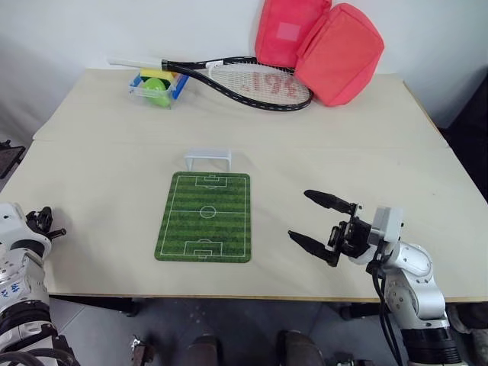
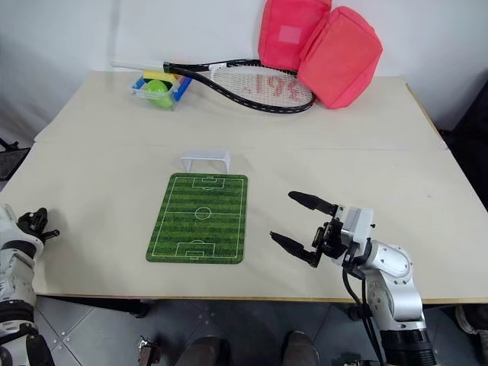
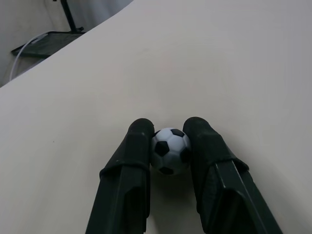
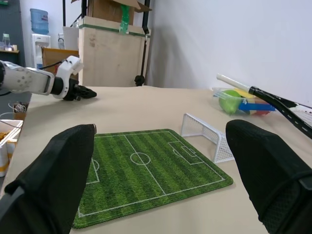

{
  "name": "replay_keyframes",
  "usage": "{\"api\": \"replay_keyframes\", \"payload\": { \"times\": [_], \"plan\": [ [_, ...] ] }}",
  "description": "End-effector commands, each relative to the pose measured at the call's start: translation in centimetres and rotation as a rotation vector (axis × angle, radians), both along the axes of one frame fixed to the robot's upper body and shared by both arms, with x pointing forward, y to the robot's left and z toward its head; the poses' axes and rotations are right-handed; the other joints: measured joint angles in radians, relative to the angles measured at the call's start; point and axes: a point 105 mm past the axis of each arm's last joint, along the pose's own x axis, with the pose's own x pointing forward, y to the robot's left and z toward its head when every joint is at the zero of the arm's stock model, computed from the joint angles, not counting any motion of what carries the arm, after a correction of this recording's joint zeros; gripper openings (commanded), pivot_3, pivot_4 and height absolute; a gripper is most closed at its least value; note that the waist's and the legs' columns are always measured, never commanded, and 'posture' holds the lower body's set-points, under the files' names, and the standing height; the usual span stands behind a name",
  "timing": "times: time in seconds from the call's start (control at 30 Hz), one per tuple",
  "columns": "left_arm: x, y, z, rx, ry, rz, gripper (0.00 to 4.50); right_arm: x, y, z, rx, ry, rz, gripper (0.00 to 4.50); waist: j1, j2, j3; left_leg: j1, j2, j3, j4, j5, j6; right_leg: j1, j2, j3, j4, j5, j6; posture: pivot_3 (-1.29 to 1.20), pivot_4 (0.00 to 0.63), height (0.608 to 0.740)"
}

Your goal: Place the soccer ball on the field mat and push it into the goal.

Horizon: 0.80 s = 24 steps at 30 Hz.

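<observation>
The left gripper (image 3: 168,146) was at the left edge of the tabletop (image 1: 107,168), well apart from the field mat (image 1: 204,216); its two black fingers (image 3: 134,161) were closed on the soccer ball (image 3: 170,150), pinching it from both sides just above the surface. The field mat lay flat near the middle of the tabletop, with the goal (image 1: 207,158) standing just beyond its far short edge. The right gripper (image 1: 316,221) hovered just right of the mat, its fingers (image 1: 329,200) spread wide apart and holding nothing, pointing toward the mat
</observation>
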Motion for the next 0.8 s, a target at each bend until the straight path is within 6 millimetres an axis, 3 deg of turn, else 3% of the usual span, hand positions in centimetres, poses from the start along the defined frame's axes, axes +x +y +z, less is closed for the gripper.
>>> {"api": "replay_keyframes", "payload": {
  "times": [0.03,0.1,0.17,0.27,0.33,0.43,0.53,0.63,0.8],
  "plan": [
    [0.4,-3.0,5.5,0.155,-0.224,-0.243,0.86,-0.2,-0.4,1.5,-0.018,-0.063,-0.013,4.50,0.001,0.000,0.000,0.000,0.000,0.000,0.000,0.000,0.000,0.000,0.000,0.000,0.000,0.000,0.000,0.00,0.150,0.740],
    [0.5,-6.5,7.7,0.215,-0.311,-0.476,0.86,-0.2,-1.2,1.9,-0.035,-0.072,-0.029,4.50,0.006,-0.002,0.001,-0.001,0.000,0.000,0.001,0.000,0.000,0.000,0.000,0.000,0.000,0.000,0.000,0.00,0.150,0.740],
    [0.4,-10.5,8.4,0.267,-0.303,-0.736,0.86,-0.8,-1.9,1.8,-0.104,-0.082,0.000,4.50,0.010,-0.002,0.001,-0.002,0.000,0.000,0.003,0.000,0.000,0.000,0.000,0.000,0.000,0.000,0.000,0.00,0.150,0.740],
    [-0.6,-18.7,7.7,0.327,-0.188,-1.266,0.86,-2.6,-3.7,0.9,-0.239,-0.060,0.060,4.50,0.024,0.000,0.001,-0.001,0.000,0.000,0.003,-0.001,0.001,0.001,0.000,0.000,-0.001,0.000,0.000,0.00,0.150,0.740],
    [-1.5,-21.6,6.8,0.348,-0.117,-1.473,0.86,-3.0,-5.0,0.4,-0.272,-0.045,0.047,4.50,0.025,0.000,0.001,-0.002,0.000,0.001,0.003,-0.001,0.002,0.001,0.000,0.000,-0.001,0.000,0.000,0.00,0.150,0.740],
    [-2.8,-24.4,4.7,0.430,-0.027,-1.722,0.86,-3.4,-6.2,-0.4,-0.306,-0.027,0.021,4.50,0.019,0.000,0.001,-0.001,0.001,0.003,0.003,-0.002,0.002,0.001,0.000,0.002,-0.001,0.000,0.000,0.00,0.150,0.740],
    [-2.9,-25.5,2.5,0.477,0.065,-1.866,0.86,-3.7,-6.8,-1.0,-0.293,-0.016,-0.016,4.50,0.014,0.000,0.001,0.000,0.002,0.006,0.003,-0.002,0.002,0.000,0.001,0.003,-0.001,0.000,0.000,0.00,0.150,0.740],
    [-2.6,-26.1,1.0,0.520,0.113,-1.932,0.86,-3.9,-6.8,-1.1,-0.273,-0.016,-0.045,4.50,0.015,0.000,0.001,0.000,0.003,0.006,0.004,-0.002,0.002,0.000,0.002,0.004,-0.001,0.000,0.000,0.00,0.150,0.740],
    [-1.6,-26.8,0.3,0.537,0.101,-1.939,0.86,-4.4,-6.3,-1.1,-0.257,-0.019,-0.072,4.50,0.024,-0.001,0.001,-0.001,0.003,0.006,0.006,-0.002,0.003,0.000,0.002,0.004,-0.001,0.001,0.001,0.00,0.150,0.740]
  ]
}}
